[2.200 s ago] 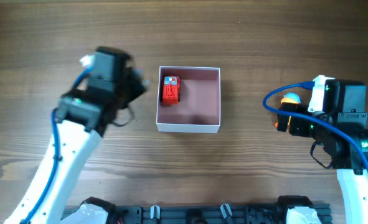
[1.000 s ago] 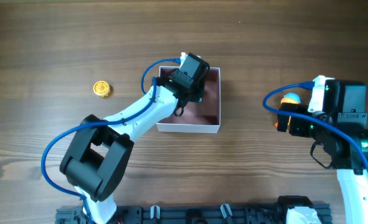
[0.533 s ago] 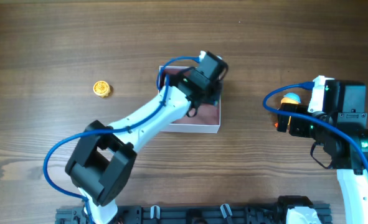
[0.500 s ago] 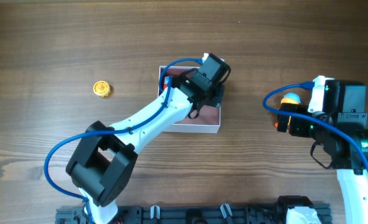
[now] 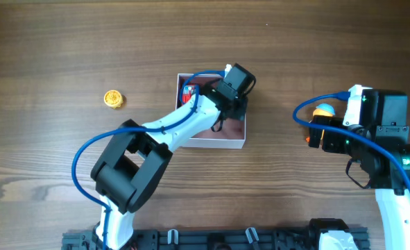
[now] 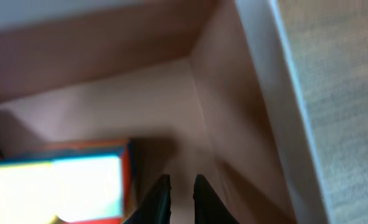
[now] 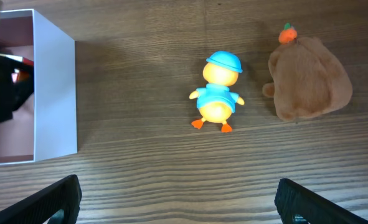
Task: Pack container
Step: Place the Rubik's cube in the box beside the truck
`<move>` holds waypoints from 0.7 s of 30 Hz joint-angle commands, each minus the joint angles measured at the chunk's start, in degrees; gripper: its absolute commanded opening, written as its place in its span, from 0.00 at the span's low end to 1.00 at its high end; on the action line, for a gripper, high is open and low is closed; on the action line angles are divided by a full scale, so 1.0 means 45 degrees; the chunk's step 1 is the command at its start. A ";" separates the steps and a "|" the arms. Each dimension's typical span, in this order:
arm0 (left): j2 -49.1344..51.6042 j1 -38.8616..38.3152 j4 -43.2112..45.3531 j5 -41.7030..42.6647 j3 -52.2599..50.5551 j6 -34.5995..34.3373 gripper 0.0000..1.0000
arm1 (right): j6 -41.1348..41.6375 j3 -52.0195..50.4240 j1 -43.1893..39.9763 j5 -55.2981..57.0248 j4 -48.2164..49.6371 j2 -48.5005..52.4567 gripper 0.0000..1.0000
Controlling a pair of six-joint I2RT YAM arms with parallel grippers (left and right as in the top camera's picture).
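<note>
The left fingers are nearly together, with only a slim gap and nothing between them. They are low inside the square, shallow white-walled box with the dusty-pink floor, their tips near the bare floor by one wall. Just beside them, toward the left of the wrist view, lies a red toy block with a white and blue face. I cannot tell whether it touches the fingers. From overhead, the box sits mid-tabletop with the left arm reaching across it, and the red toy is in its far left corner.

The right fingers are spread wide and empty. They hang above the brown wooden tabletop with a yellow duck figure in a blue cap and shirt ahead of them. A brown plush lump with a small orange tip is just beside the duck. Well apart, on the left, a small round yellow piece lies alone.

One toy appears packed and three wait outside, so packing looks early. The left arm seems to be about to nudge the box. After that, it would need to rise straight out, clear of the thin walls, before going for the yellow piece. The right fingers would need to come down around the duck without catching the plush.
</note>
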 commanded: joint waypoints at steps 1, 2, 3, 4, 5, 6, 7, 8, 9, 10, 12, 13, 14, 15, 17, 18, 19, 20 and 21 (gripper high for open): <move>0.0170 0.0534 0.0146 -0.0457 0.0146 -0.0063 0.15 | 0.0189 0.0311 0.0053 -0.0160 -0.0019 -0.0092 1.00; 0.0170 0.0641 0.0121 -0.0461 0.0146 -0.0063 0.15 | 0.0189 0.0311 0.0053 -0.0155 -0.0019 -0.0092 1.00; 0.0170 0.0763 0.0083 -0.0461 0.0146 -0.0063 0.15 | 0.0180 0.0311 0.0053 -0.0155 -0.0019 -0.0092 1.00; 0.0170 0.0831 0.0083 -0.0461 0.0146 -0.0068 0.15 | 0.0185 0.0311 0.0053 -0.0155 -0.0019 -0.0092 1.00; 0.0170 0.0991 0.0117 -0.0461 0.0146 -0.0063 0.15 | 0.0185 0.0311 0.0053 -0.0155 -0.0010 -0.0092 1.00; 0.0170 0.1069 0.0136 -0.0466 0.0146 -0.0063 0.15 | 0.0185 0.0311 0.0053 -0.0155 -0.0010 -0.0092 1.00; 0.0170 0.1127 0.0141 -0.0471 0.0146 -0.0058 0.15 | 0.0185 0.0311 0.0053 -0.0155 -0.0010 -0.0092 1.00; 0.0170 0.1205 0.0146 -0.0466 0.0146 -0.0063 0.15 | 0.0185 0.0311 0.0053 -0.0155 -0.0010 -0.0092 1.00; 0.0170 0.1248 0.0141 -0.0466 0.0146 -0.0058 0.16 | 0.0180 0.0311 0.0053 -0.0155 -0.0010 -0.0092 1.00; 0.0170 0.1277 0.0146 -0.0466 0.0146 -0.0029 0.16 | 0.0185 0.0311 0.0053 -0.0155 -0.0010 -0.0092 1.00; 0.0170 0.1277 0.0189 -0.0461 0.0146 -0.0024 0.18 | 0.0185 0.0311 0.0053 -0.0155 -0.0005 -0.0092 1.00; 0.0170 0.1273 0.0243 -0.0457 0.0146 -0.0024 0.19 | 0.0180 0.0311 0.0053 -0.0155 -0.0010 -0.0092 1.00; 0.0165 0.1239 0.0287 -0.0447 0.0175 -0.0024 0.20 | 0.0180 0.0311 0.0053 -0.0155 -0.0010 -0.0092 1.00; 0.0141 0.1180 0.0282 -0.0447 0.0238 -0.0024 0.20 | 0.0185 0.0311 0.0053 -0.0155 -0.0010 -0.0092 1.00; 0.0034 0.1005 0.0170 -0.0452 0.0437 -0.0019 0.23 | 0.0180 0.0311 0.0053 -0.0155 -0.0010 -0.0092 1.00; -0.0058 0.0894 0.0068 -0.0461 0.0573 -0.0019 0.25 | 0.0185 0.0311 0.0053 -0.0155 -0.0015 -0.0092 1.00; -0.0214 0.0772 -0.0063 -0.0461 0.0738 -0.0019 0.25 | 0.0185 0.0311 0.0053 -0.0155 -0.0015 -0.0092 1.00; -0.0476 0.0641 -0.0253 -0.0491 0.0942 -0.0019 0.28 | 0.0180 0.0311 0.0053 -0.0155 -0.0015 -0.0092 1.00; -0.0748 0.0568 -0.0423 -0.0622 0.1078 -0.0019 0.33 | 0.0185 0.0311 0.0053 -0.0155 -0.0015 -0.0092 1.00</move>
